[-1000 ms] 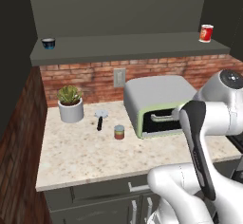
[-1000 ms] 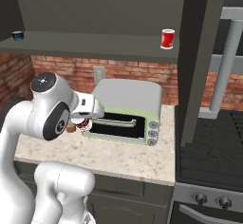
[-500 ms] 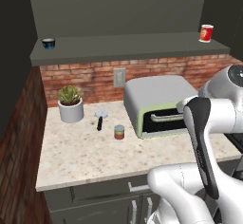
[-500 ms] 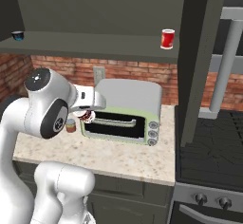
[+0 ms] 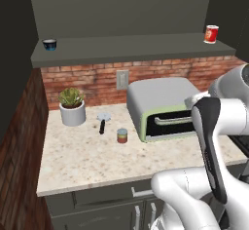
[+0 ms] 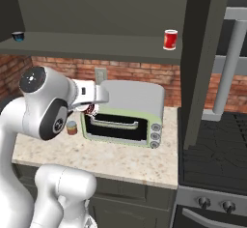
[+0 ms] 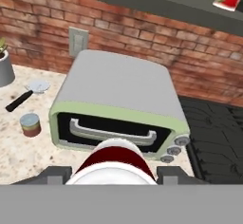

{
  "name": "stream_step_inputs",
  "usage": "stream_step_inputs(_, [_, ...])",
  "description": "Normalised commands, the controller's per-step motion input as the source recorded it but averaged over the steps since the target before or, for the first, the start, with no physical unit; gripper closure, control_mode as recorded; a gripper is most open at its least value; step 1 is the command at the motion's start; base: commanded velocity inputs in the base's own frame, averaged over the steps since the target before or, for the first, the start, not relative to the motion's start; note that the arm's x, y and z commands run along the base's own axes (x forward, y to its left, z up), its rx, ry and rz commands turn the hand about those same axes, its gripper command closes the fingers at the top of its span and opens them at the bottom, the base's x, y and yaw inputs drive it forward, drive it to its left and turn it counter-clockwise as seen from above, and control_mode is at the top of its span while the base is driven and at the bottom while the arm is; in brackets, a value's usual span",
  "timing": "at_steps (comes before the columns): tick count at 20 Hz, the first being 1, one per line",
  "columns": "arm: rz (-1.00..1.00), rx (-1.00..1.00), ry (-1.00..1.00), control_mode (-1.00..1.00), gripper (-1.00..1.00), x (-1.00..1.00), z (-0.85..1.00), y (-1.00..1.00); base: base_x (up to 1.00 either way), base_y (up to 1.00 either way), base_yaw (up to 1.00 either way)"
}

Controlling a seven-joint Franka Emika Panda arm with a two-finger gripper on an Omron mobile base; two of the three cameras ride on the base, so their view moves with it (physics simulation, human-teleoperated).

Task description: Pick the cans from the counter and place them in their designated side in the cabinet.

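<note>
My gripper [image 7: 115,174] is shut on a dark red and white can [image 7: 115,160], held in the air in front of the toaster oven. From the right base view the same can [image 6: 89,109] shows at the hand, just left of the oven door. The other can [image 5: 122,135], with an orange-red label, stands on the beige counter [image 5: 87,161] left of the oven; I also see this can [image 7: 31,124] at the lower left of the hand view. The cabinet shelf [image 5: 131,46] runs above the brick wall, higher than my hand.
A green-grey toaster oven [image 5: 160,105] sits at the counter's right. A brighter red can [image 5: 211,34] stands on the shelf's right end, a blue bowl [image 5: 49,44] on its left. A potted plant [image 5: 72,106] and a black-handled tool [image 5: 102,123] lie near the wall. A stove [image 6: 212,145] is to the right.
The arm has raised the held can upward and slightly right, from counter height to the oven's upper edge. The can on the counter has not moved.
</note>
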Motion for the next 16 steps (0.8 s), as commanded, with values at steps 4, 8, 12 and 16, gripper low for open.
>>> stream_step_inputs(4, [0.0,-0.03,-0.09,-1.0,1.0,0.0,0.28,-0.07,0.0,0.0,0.0])
stream_step_inputs(8, [0.0,-0.02,-0.07,-1.0,1.0,0.0,0.27,-0.09,0.0,0.0,0.0])
stream_step_inputs(12, [0.0,-0.02,-0.08,-1.0,1.0,0.03,0.27,-0.08,0.0,0.0,0.0])
stream_step_inputs(16, [0.0,-0.01,-0.08,-1.0,1.0,0.1,0.26,-0.09,0.0,0.0,0.0])
